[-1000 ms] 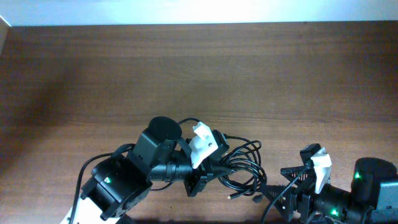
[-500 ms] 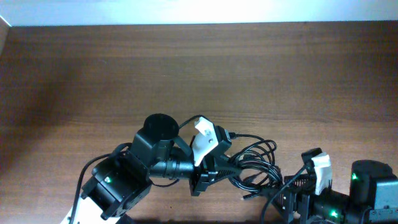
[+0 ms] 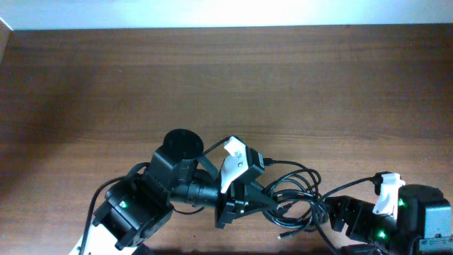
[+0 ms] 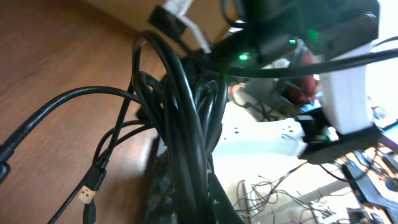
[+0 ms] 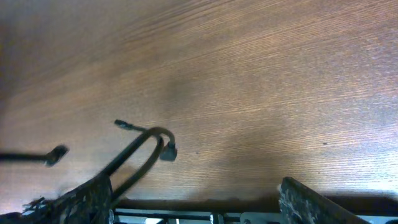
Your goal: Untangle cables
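- Brown wood-grain bench (image 3: 226,78) fills the overhead view. Its far half is bare, and all the activity sits along the near edge.
- Black cables (image 3: 294,190) hang in one loose bundle above the near part of the bench, between the robot's two sets of fingers. Their loops cross over each other and a few ends trail out.
- The left fingers (image 4: 160,188) appear closed on the cables. In the left wrist view, a thick sheaf of strands runs down between them and fans upward, with a USB plug (image 4: 87,196) hanging free beside it.
- The right fingers (image 5: 311,200) are spread wide apart and hold nothing. Bare bench lies between them in the right wrist view. One curved cable end with a small plug (image 5: 166,151) hangs just ahead, nearer the finger on the left of that view.
- From above, the right fingers sit just beside the bundle's outer loops. Whether they touch a strand cannot be told.
- The task looks to be at an early stage. No cable lies apart from the others, and the loops overlap in one knot.
- Almost everything seems left to do: take hold of a single strand, draw it out of the clamped bundle, lay it down well apart, and repeat for the rest.
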{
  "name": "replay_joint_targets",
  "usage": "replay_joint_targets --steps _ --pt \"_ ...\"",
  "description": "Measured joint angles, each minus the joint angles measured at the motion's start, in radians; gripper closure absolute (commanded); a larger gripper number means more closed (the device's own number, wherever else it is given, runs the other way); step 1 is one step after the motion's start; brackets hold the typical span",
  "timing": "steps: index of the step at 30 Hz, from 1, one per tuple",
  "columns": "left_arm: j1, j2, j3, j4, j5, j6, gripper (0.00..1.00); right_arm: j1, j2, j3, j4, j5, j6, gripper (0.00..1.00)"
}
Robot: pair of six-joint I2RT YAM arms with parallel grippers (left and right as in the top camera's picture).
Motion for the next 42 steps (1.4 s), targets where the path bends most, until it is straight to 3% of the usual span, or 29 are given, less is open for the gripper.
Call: replay_joint_targets --steps 4,6,10,14,18,22,26,27,29,33,37,38,42 --pt "-0.001 -0.002 0.001 -0.062 -0.315 -0.069 1.00 0.000 0.000 0.000 0.072 -0.250 -0.204 0.11" --pt "-0.001 0.002 0.001 -0.061 -0.383 -0.142 1.00 0.000 0.000 0.000 0.130 -0.401 -0.291 0.07" --pt "-0.001 0.047 0.001 -0.056 -0.388 -0.280 1.00 0.000 0.000 0.000 0.155 -0.473 -0.337 0.07" --pt "-0.001 0.066 0.000 0.040 -0.190 -0.314 1.00 0.000 0.000 0.000 0.155 -0.280 -0.221 0.07" --pt "-0.001 0.077 -0.001 0.052 0.026 -0.194 1.00 0.003 0.000 0.001 0.134 -0.153 -0.097 0.07" --pt "-0.007 0.101 -0.010 -0.012 0.052 -0.093 1.00 0.019 -0.011 0.018 0.001 -0.035 0.092 0.07" --pt "-0.010 0.101 -0.014 -0.016 0.055 -0.026 1.00 0.021 -0.012 0.025 -0.026 -0.019 0.225 0.07" --pt "-0.010 0.083 -0.019 -0.017 0.055 0.008 1.00 0.021 -0.012 0.028 -0.029 0.003 0.238 0.07" --pt "0.001 -0.073 -0.018 -0.033 0.153 0.090 1.00 0.003 -0.006 0.006 -0.055 0.241 0.291 0.07" --pt "-0.001 -0.161 0.000 -0.056 0.211 0.168 1.00 0.003 -0.006 0.006 -0.057 0.317 0.312 0.07" --pt "-0.002 -0.150 0.001 -0.159 -0.026 0.176 1.00 0.002 -0.006 0.004 -0.008 0.206 0.202 0.07" --pt "-0.002 -0.150 0.001 -0.175 -0.100 0.176 1.00 0.002 -0.006 0.003 0.040 0.070 0.071 0.07" --pt "-0.002 -0.150 0.001 -0.177 -0.184 0.176 1.00 0.001 -0.004 0.000 0.161 -0.319 -0.223 0.07"
